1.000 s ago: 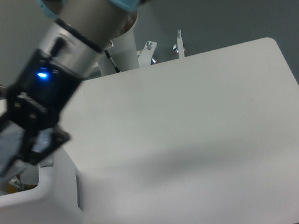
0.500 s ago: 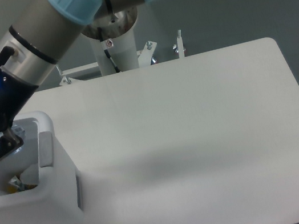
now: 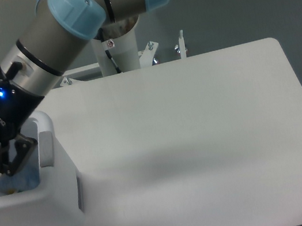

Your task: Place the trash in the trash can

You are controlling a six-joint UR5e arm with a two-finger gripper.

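Your arm's black two-finger tool now hangs low over the open mouth of the boxy white plastic trash can at the left edge of the white surface. A second ago the tool was carrying the crushed, blue-tinted clear plastic bottle beside the can's front rim; half a second ago it had swung left and over the opening; now it has dipped further, and a bluish, translucent mass shows inside the can, just under the fingers.

The fingers look spread apart, with a gap between them. I read that as the bottle released and lying in the can, though the dark fingers overlap it and you cannot fully rule out a light touch.

I cannot pick out the crumpled whitish wrapper with any certainty; a small yellowish scrap shows near the bottom of the opening, but it is too small to name. The rest of the surface carries no trash that I can see.

If both pieces are indeed inside, the task is close to done, and your next move is likely to lift the tool straight up, keeping clear of the thick rim.
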